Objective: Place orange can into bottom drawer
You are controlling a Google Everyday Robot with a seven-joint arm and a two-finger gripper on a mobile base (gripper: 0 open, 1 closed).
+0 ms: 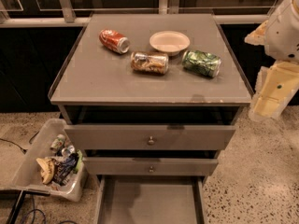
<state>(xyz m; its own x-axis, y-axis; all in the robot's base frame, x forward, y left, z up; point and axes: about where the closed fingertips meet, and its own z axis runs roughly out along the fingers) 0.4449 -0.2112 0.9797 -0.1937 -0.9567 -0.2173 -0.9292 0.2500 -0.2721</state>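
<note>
The orange can [149,62] lies on its side near the middle of the grey cabinet top [93,83], with its silver ends showing. The bottom drawer [149,204] is pulled open at the foot of the cabinet and nothing shows inside it. My gripper [273,92] is at the right edge of the view. It hangs beside the cabinet's right side, higher than the top, and is well apart from the orange can.
A red can [114,41] lies left of the orange can, and a green can [202,62] lies to its right. A pale bowl [169,42] sits behind them. Two upper drawers with knobs [150,140] are slightly open. A bin of trash [51,164] stands on the floor at left.
</note>
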